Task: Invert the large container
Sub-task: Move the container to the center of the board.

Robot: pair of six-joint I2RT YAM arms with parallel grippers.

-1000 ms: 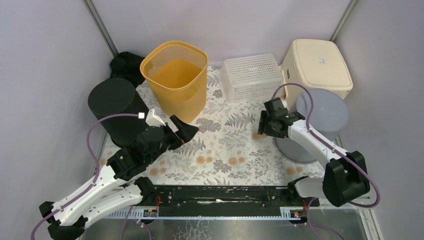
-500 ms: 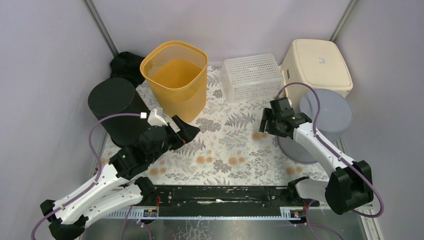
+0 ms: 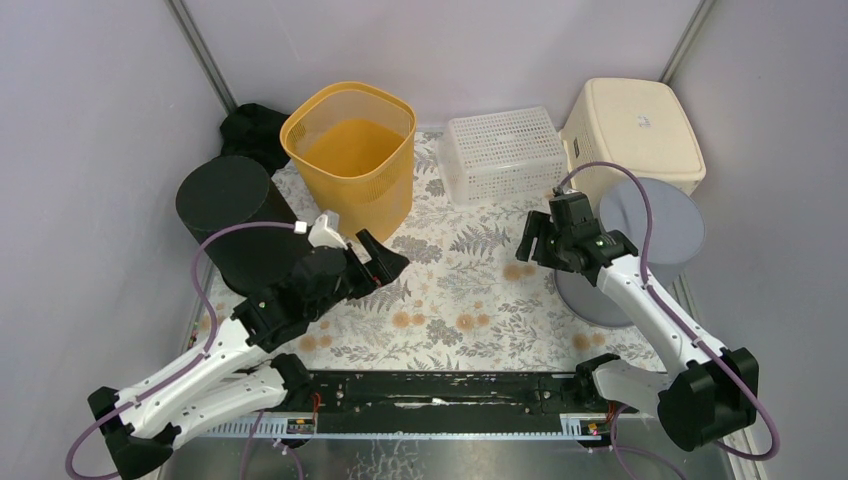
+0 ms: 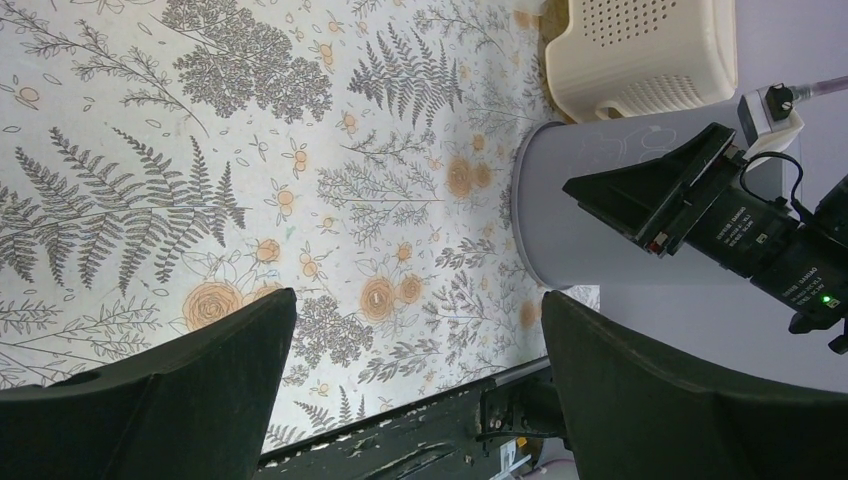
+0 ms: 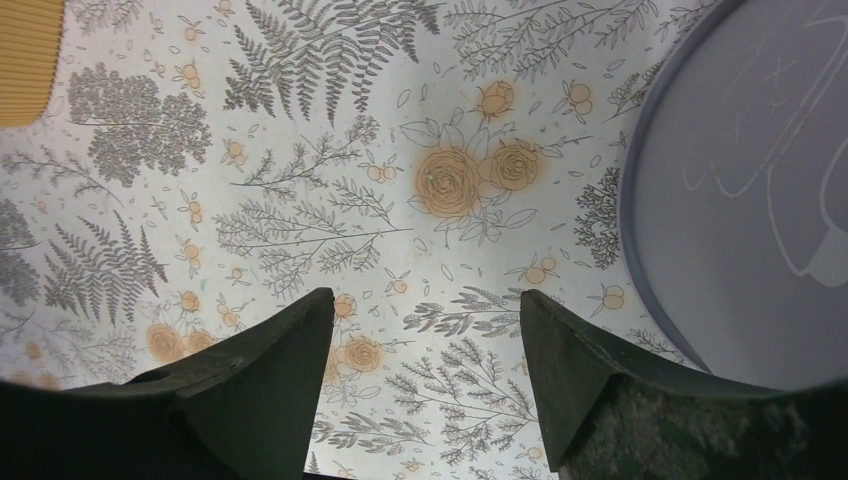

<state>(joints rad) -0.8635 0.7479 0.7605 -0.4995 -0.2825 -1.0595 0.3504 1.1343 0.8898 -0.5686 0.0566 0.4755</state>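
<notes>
both grippers empty, fingers apart. the yellow bin, judged the large container, stands mouth up at far left, with the left gripper just near of it. risk: you pinch only the thin rim and it slips onto the black cylinder. only the top view shows its mouth; the left wrist view catches the right gripper side-on.

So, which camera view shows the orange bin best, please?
Top external: it shows the whole orange bin, upright and open. The right wrist view catches only a corner of it; the left wrist view misses it.
</notes>
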